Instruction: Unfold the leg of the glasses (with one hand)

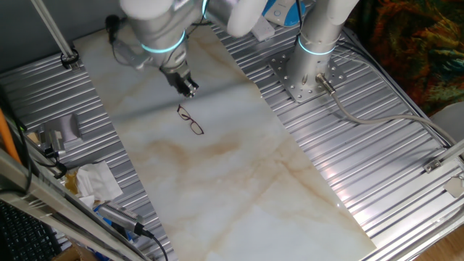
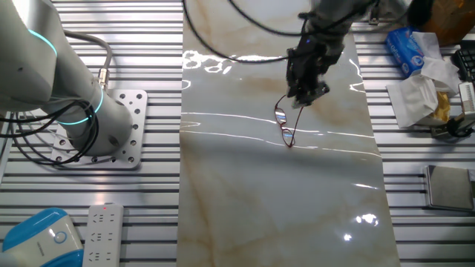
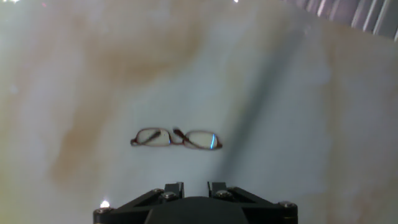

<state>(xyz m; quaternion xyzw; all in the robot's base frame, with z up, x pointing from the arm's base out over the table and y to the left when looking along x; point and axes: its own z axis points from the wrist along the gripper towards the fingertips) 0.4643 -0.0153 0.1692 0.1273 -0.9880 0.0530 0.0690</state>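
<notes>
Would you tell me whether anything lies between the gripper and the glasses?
Nothing: in the hand view only bare marbled tabletop separates the gripper from the glasses.

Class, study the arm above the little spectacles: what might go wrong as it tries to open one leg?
1. The glasses are far thinner than the gripper, so the fingers may miss the thin wire leg.
2. They lie loose on the smooth marble sheet; a push could slide them rather than unfold the leg.
</notes>
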